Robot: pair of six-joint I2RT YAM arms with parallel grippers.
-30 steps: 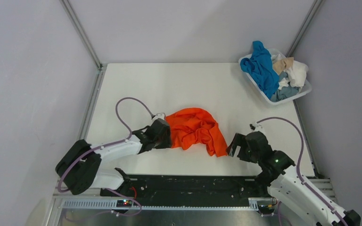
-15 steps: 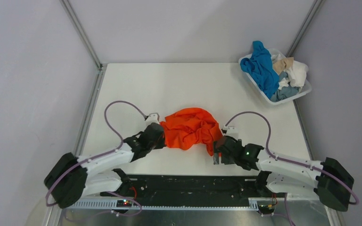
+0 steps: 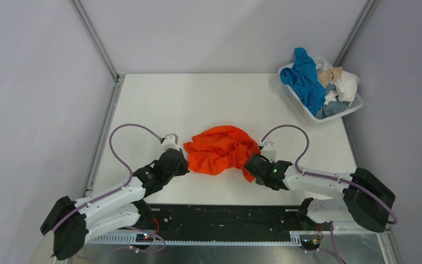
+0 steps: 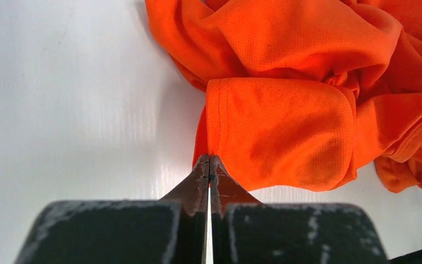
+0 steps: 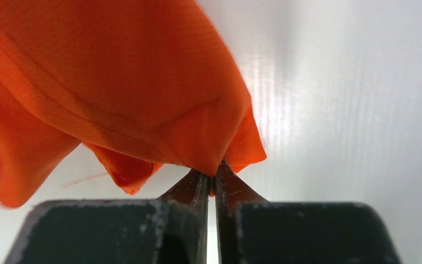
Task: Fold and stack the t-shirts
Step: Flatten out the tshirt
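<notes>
Both your jaws are pinched tight on cloth right now: the left gripper has its tips closed on the hemmed edge of what looks like a sleeve, and the right gripper is clamped on a folded corner on the opposite side. That's the orange t-shirt, lying in a crumpled heap near the front middle of the table, right between your two arms. Grabbing it at opposite edges makes sense to me; I'd guess the idea is to pull it apart and spread it flat before any folding. Nothing's folded or stacked yet. Over in the far right corner the white basket holds the rest: a blue shirt draped over its rim, with a white shirt, a beige shirt and a pale grey-blue shirt bunched in beside it.
</notes>
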